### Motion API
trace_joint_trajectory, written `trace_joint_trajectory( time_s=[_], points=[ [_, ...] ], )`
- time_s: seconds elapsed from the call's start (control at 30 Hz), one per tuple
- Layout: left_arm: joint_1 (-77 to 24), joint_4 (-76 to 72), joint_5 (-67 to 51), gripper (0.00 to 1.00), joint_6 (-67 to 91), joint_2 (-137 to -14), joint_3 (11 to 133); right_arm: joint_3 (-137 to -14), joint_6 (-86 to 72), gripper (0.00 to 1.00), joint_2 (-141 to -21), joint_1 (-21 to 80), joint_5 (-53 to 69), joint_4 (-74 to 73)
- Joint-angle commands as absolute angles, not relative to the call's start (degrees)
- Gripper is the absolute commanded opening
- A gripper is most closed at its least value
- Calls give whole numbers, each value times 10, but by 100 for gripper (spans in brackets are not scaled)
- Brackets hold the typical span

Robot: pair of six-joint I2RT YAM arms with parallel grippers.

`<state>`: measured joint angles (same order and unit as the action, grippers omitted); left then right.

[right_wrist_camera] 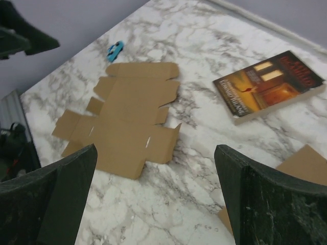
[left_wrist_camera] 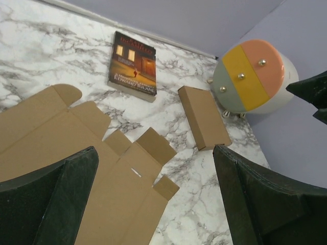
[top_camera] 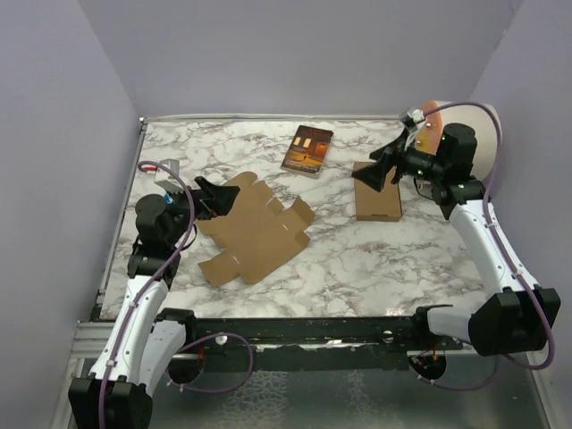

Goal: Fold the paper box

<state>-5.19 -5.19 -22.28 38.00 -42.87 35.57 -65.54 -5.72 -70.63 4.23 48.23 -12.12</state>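
The paper box [top_camera: 255,231] is a wide flat die-cut brown cardboard sheet with flaps and slits, lying left of the table's middle. It also shows in the left wrist view [left_wrist_camera: 76,168] and in the right wrist view [right_wrist_camera: 122,120]. My left gripper [top_camera: 214,198] is open and empty, hovering over the sheet's left edge. My right gripper [top_camera: 375,170] is open and empty, raised above the near end of a slim brown carton [top_camera: 376,191].
A dark red-brown book [top_camera: 307,149] lies at the back middle. A round pastel stool-like object [left_wrist_camera: 253,76] stands at the back right by the wall. A small blue item [right_wrist_camera: 115,49] lies near the left edge. Walls close in the table's left, back and right.
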Motion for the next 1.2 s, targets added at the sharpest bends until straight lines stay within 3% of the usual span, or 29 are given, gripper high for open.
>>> trace_joint_trajectory(
  time_s=[0.0,0.2,0.93,1.17],
  points=[
    [-47,-77,-247,99,395,-424,319,-612,15,99,-731,60,649,-69],
    [-47,-84,-247,98,412,-409,274,-592,-43,99,-822,64,700,-32],
    [-47,-86,-178,97,412,-388,203,-736,77,100,-1084,190,500,-204],
    [-47,-95,-177,97,417,-389,193,-776,94,95,-1130,222,452,-234]
  ],
)
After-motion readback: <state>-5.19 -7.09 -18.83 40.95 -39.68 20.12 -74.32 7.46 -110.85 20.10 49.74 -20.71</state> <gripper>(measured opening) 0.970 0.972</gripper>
